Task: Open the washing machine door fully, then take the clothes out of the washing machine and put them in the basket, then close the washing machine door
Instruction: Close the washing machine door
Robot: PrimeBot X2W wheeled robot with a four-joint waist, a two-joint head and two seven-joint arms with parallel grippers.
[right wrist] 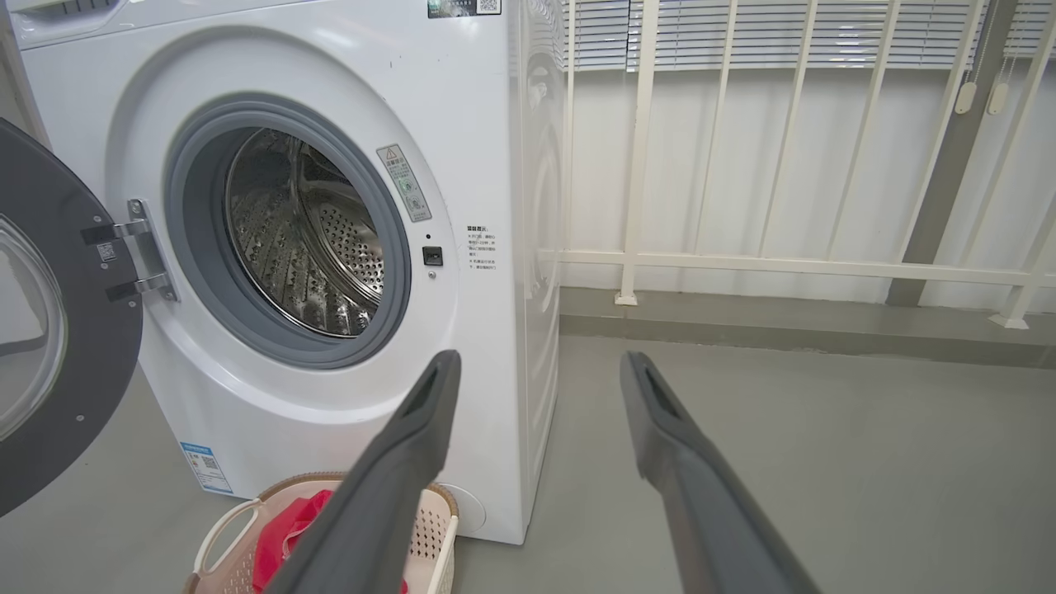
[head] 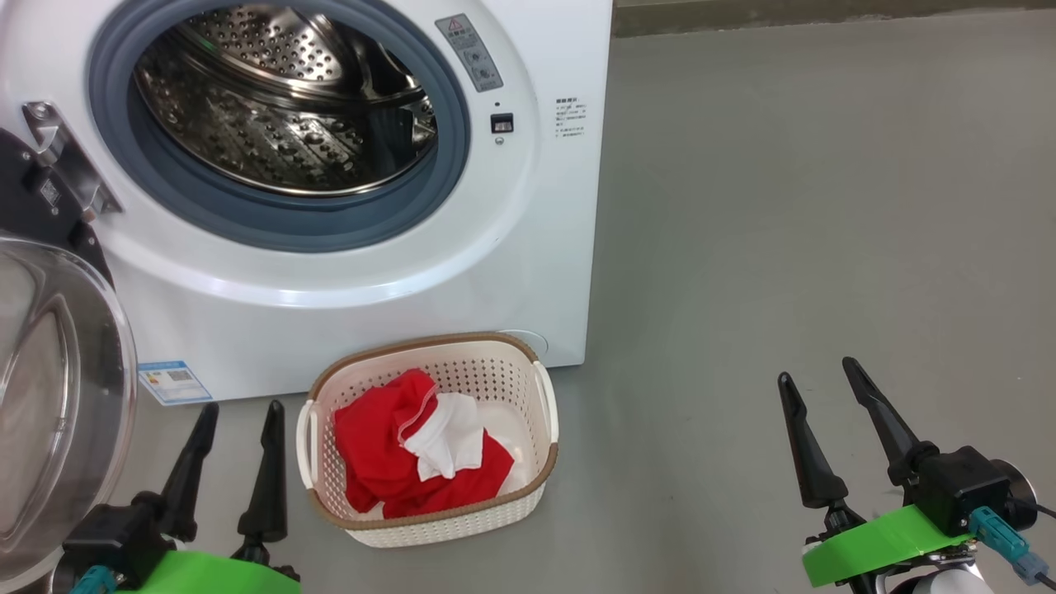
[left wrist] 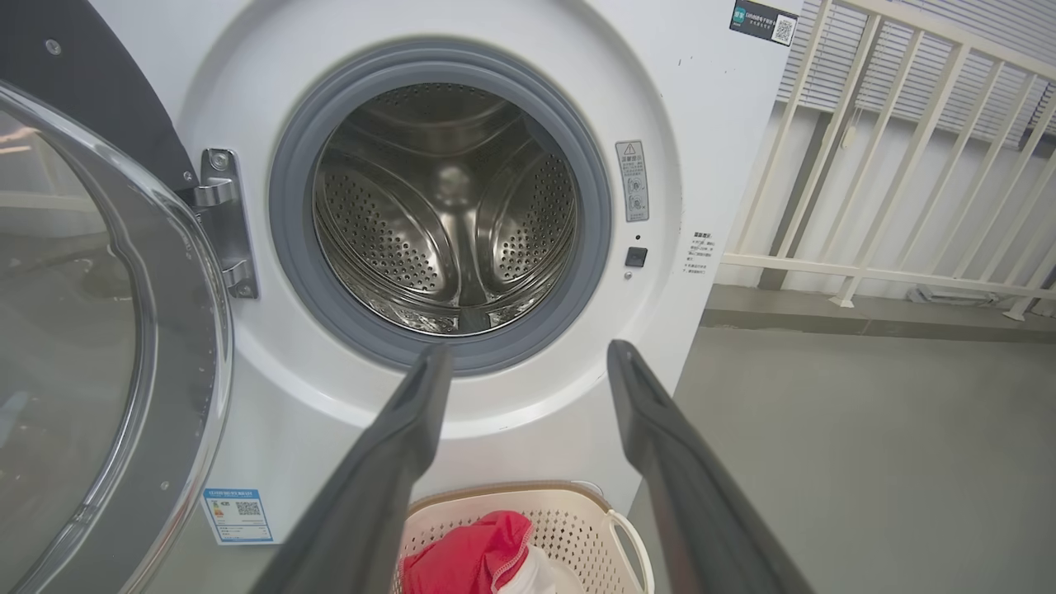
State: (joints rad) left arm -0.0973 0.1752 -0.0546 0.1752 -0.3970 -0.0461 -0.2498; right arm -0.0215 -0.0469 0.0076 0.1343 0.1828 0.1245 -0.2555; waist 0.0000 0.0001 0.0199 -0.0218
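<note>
The white washing machine (head: 511, 272) (left wrist: 709, 124) (right wrist: 478, 124) stands with its steel drum bare. Its door (head: 58, 412) (left wrist: 99, 330) (right wrist: 58, 330) hangs swung wide to the left on its hinge. On the floor before the machine sits the cream basket (head: 503, 363) (left wrist: 577, 507) (right wrist: 429, 528), and the red and white clothes (head: 412, 454) (left wrist: 470, 557) (right wrist: 285, 532) lie bunched inside it. My left gripper (head: 239, 414) (left wrist: 528, 355) is open, just left of the basket and beside the door glass. My right gripper (head: 817, 370) (right wrist: 536, 363) is open over bare floor, well right of the basket.
Grey floor (head: 825, 206) stretches to the right of the machine. A white railing (right wrist: 742, 264) with blinds behind it runs along a raised kerb (right wrist: 784, 326) at the back right. A blue label (head: 173, 381) is stuck low on the machine front.
</note>
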